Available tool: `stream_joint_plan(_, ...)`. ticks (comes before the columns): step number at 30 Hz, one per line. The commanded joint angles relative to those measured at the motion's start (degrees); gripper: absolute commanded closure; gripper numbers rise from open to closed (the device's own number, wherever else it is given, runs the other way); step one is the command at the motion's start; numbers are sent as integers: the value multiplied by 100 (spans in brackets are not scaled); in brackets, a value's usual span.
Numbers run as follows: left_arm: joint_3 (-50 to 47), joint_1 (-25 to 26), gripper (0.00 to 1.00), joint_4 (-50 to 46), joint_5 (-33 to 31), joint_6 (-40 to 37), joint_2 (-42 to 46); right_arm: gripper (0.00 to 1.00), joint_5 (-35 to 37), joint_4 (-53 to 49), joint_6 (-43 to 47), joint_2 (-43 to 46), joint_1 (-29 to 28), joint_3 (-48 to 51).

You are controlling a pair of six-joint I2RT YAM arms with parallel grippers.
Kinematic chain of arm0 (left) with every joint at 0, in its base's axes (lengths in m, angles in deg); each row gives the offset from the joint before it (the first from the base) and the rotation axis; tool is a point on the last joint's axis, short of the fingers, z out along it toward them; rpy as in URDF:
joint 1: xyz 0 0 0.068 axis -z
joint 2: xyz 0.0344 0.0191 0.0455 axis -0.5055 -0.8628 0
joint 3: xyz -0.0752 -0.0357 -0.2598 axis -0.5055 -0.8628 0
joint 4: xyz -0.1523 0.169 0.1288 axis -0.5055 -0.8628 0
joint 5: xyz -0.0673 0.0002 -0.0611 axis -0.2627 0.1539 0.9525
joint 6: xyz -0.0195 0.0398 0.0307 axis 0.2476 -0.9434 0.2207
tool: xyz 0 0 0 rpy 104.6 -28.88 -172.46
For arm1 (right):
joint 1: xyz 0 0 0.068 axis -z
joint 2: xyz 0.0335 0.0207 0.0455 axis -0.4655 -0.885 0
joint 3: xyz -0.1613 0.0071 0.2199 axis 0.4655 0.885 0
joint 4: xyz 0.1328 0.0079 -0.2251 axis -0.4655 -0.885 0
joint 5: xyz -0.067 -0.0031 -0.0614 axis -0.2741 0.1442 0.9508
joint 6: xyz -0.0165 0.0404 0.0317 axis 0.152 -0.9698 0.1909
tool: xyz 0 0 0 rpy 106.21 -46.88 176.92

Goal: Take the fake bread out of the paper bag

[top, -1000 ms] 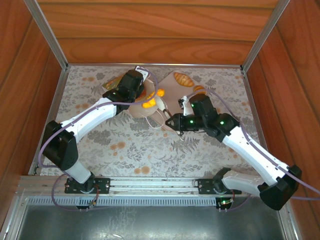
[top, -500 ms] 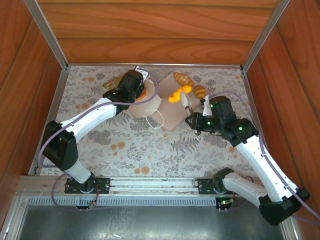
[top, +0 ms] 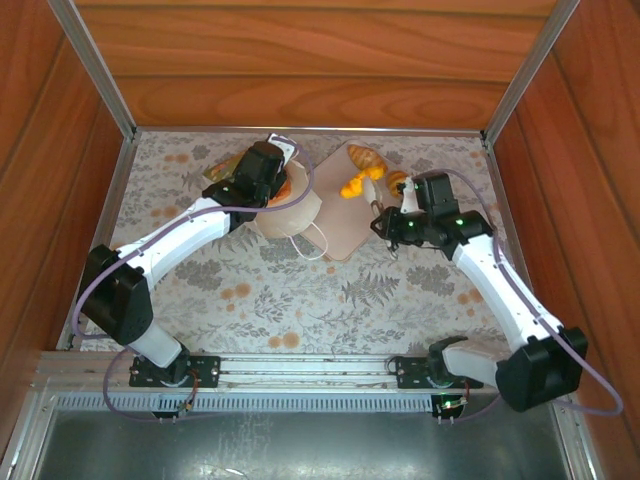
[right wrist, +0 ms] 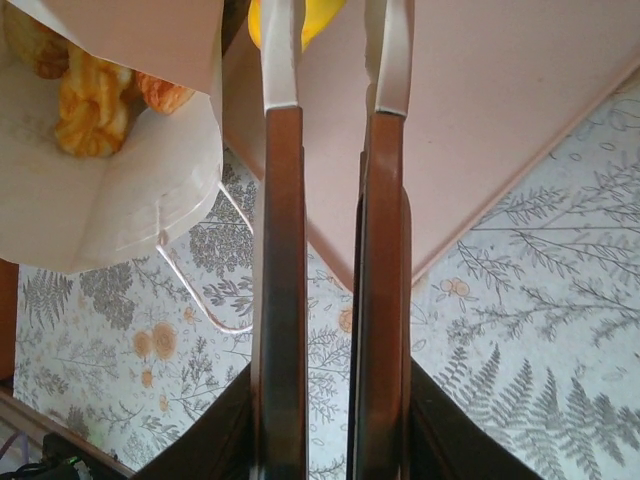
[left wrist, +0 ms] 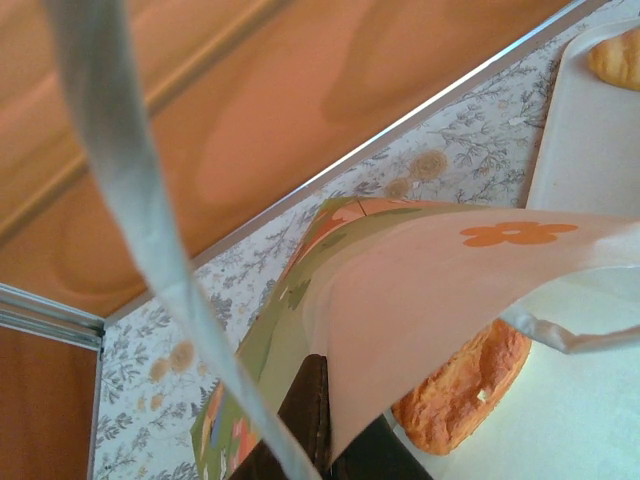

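Pinching a bread, the right hand should lower to bare tray before opening; left hand clamps the bag.

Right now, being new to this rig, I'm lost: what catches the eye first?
The right hand holding a glossy orange toy pastry over the pink tray, far centre. Left of it, the left hand pinches the white paper bag, with pastries inside.
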Motion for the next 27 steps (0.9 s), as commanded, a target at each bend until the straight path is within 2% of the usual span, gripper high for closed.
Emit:
stream_joint_plan(1, -38, 36, 100, 16, -96, 77, 202, 67, -450, 555, 260, -343, 106, -206)
stream_joint_plan(6, -39, 36, 100, 11, -80, 86, 236, 67, -458, 652, 255, -958, 154, -429)
stream_joint_plan(13, -57, 36, 100, 9, -71, 94, 233, 66, -373, 1196, -721, -1527, 186, -356)
stream_joint_plan(22, -39, 32, 100, 10, -75, 59, 159, 66, -775, 2841, -2102, -2031, 186, 192)
stream_joint_plan(27, -22, 34, 100, 8, -75, 9, 118, 63, -841, 3413, -2542, -2323, 185, 328)
